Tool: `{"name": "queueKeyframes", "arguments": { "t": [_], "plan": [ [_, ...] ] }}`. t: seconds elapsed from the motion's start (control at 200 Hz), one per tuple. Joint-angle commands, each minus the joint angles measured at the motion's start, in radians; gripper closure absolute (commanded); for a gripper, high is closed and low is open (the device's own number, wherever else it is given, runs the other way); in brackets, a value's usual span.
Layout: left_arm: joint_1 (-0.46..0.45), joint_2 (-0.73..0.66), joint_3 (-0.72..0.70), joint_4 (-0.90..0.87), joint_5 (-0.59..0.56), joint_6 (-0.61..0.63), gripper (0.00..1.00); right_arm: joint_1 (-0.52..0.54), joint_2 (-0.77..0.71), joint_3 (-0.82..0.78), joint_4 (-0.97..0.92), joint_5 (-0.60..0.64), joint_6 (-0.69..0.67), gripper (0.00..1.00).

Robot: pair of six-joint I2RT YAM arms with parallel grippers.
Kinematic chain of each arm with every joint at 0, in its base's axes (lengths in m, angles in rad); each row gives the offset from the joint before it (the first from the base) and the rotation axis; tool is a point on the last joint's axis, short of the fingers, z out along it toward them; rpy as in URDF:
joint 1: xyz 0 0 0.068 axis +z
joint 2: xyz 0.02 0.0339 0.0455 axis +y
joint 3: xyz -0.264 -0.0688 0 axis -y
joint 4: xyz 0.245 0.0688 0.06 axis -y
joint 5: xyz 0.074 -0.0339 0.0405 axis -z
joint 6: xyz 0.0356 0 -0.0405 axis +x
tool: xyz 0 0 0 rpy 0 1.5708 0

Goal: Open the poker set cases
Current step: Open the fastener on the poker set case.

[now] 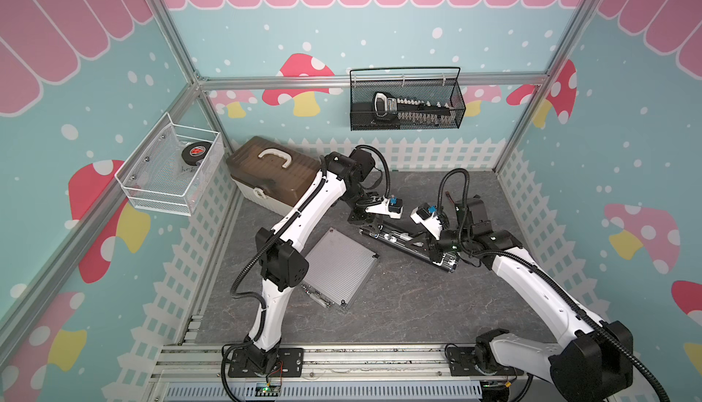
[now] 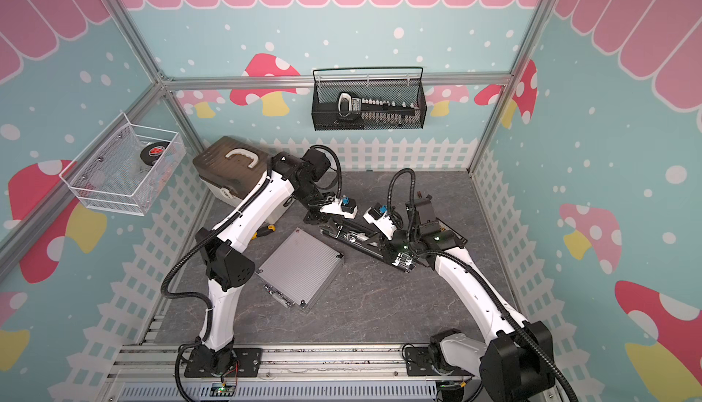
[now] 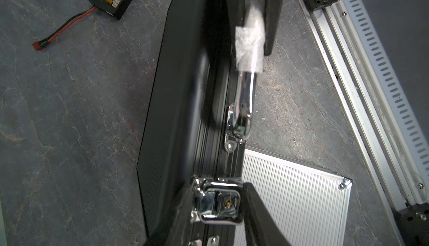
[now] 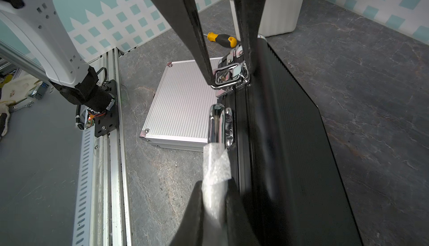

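The black case (image 4: 290,140) does not lie flat. It stands on its long back edge near the middle of the tabletop (image 1: 418,305), with the edge that carries the handle and latches turned upward. Seen from above, its long axis runs from about ten o'clock to about four o'clock.

The right claw (image 4: 216,182) is closed on the wrapped handle (image 4: 217,121) at the middle of this edge, and I think it keeps the case upright.

The left claw (image 3: 218,200) is at the ten o'clock end, directly over the latch (image 4: 231,76). One finger is on each side of it: one at the wire loop of the latch, the other against the ribbed face. If they really press on it, I cannot tell.

The coming move depends on this: the latch lies between the left fingers, so the left arm should lift the lever across the case, not along it.

The silver case (image 1: 342,267) lies flat and closed at about eight o'clock from the black one, nearer to the left arm, with its own latches (image 1: 323,299) on its seven o'clock edge.
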Motion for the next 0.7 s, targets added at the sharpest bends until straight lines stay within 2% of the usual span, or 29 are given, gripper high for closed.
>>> {"name": "queueKeyframes", "arguments": {
  "t": [0.0, 0.11, 0.165, 0.235, 0.305, 0.38, 0.415, 0.545, 0.695],
  "plan": [
    [-0.006, -0.039, -0.002, 0.004, 0.037, 0.000, 0.63, 0.018, -0.015, -0.007, -0.001, -0.017, -0.036, 1.00],
    [-0.007, -0.048, -0.017, 0.004, 0.023, 0.001, 0.62, 0.027, -0.015, -0.005, -0.003, -0.010, -0.038, 1.00],
    [-0.012, -0.074, -0.064, 0.025, -0.003, 0.002, 0.58, 0.028, -0.015, -0.003, -0.002, -0.006, -0.038, 1.00],
    [-0.022, -0.157, -0.234, 0.148, -0.060, -0.012, 0.51, 0.029, -0.015, -0.002, -0.003, -0.007, -0.038, 1.00],
    [-0.031, -0.278, -0.449, 0.353, -0.123, -0.023, 0.42, 0.030, -0.011, -0.001, -0.003, -0.009, -0.039, 1.00],
    [-0.033, -0.392, -0.626, 0.536, -0.134, -0.025, 0.31, 0.031, -0.009, 0.000, -0.005, -0.010, -0.041, 1.00],
    [-0.034, -0.435, -0.679, 0.599, -0.132, -0.030, 0.29, 0.032, -0.009, 0.000, -0.006, -0.014, -0.041, 1.00],
    [-0.041, -0.503, -0.733, 0.682, -0.112, -0.053, 0.18, 0.033, -0.011, 0.001, -0.007, -0.017, -0.041, 1.00],
    [-0.078, -0.499, -0.771, 0.733, -0.187, -0.054, 0.16, 0.036, -0.006, 0.002, -0.002, -0.021, -0.040, 1.00]
  ]
}}
